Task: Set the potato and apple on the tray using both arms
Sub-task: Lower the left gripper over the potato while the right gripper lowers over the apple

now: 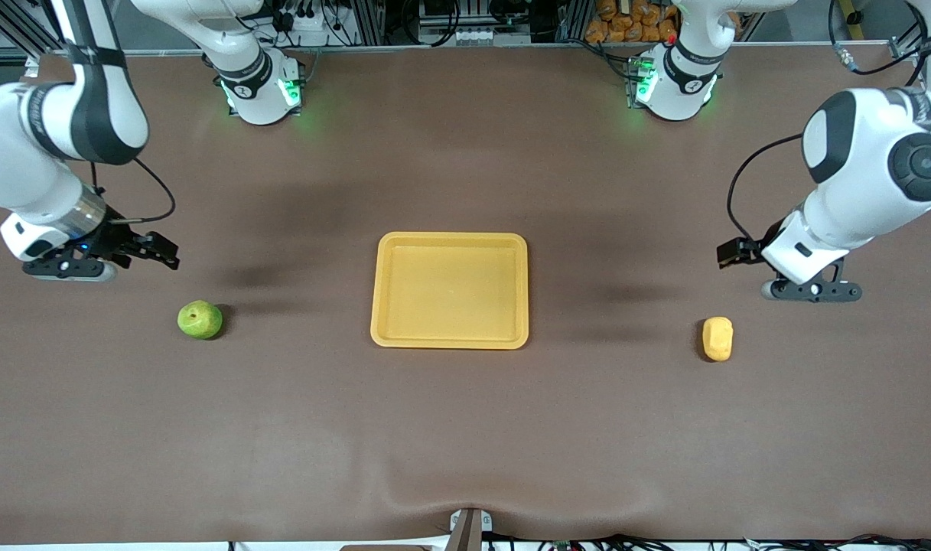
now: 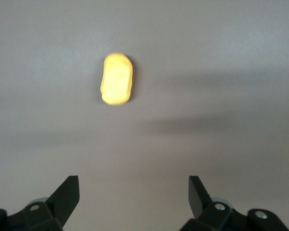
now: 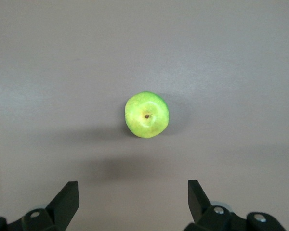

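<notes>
The yellow-orange tray [image 1: 450, 237] lies flat and bare at the table's middle. The green apple [image 1: 200, 319] sits on the mat toward the right arm's end; in the right wrist view it [image 3: 146, 115] shows stem dimple up. The yellow-orange potato [image 1: 717, 338] lies toward the left arm's end and also shows in the left wrist view [image 2: 117, 79]. My right gripper [image 1: 161, 252] hovers open and empty above the mat beside the apple, fingers wide apart [image 3: 133, 195]. My left gripper [image 1: 729, 252] hovers open and empty above the mat beside the potato [image 2: 134, 192].
The brown mat [image 1: 465, 428] covers the whole table and has a slight ripple at its near edge. The two arm bases [image 1: 262, 88] [image 1: 675, 84] stand along the table's farther edge, with cables and racks past them.
</notes>
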Robot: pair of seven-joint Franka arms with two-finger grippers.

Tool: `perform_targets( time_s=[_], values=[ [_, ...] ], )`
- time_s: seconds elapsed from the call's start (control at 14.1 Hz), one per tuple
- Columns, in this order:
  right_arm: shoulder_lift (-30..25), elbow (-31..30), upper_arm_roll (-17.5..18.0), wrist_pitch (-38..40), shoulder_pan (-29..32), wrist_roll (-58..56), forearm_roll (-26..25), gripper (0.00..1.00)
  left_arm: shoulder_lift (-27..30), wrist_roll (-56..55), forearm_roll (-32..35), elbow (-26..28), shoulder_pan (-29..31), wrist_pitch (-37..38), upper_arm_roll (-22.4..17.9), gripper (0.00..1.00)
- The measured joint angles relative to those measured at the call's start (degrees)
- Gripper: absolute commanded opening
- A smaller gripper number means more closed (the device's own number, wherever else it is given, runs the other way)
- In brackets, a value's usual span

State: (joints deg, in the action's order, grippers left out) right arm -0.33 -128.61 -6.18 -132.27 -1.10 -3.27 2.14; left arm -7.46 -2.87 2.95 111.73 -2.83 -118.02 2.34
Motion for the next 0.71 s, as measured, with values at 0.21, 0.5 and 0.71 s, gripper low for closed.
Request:
perform_targets(
  time_s=[0.21, 0.5, 0.71],
  values=[
    [3.71, -0.91, 0.04, -4.24, -0.55, 0.0, 0.0, 1.0, -3.79, 0.01, 2.01, 0.04, 0.45, -6.18, -0.04, 1.0],
    [8.35, -0.88, 0.06, -8.97, -1.62, 0.0, 0.0, 1.0, -7.47, 0.21, 2.22, 0.02, 1.42, -11.14, -0.05, 1.0],
    [10.32, -0.69, -0.19, -10.91, -1.51, 0.0, 0.0, 1.0, -9.77, 0.39, 2.42, -0.03, 2.23, -13.77, -0.15, 1.0]
  ],
)
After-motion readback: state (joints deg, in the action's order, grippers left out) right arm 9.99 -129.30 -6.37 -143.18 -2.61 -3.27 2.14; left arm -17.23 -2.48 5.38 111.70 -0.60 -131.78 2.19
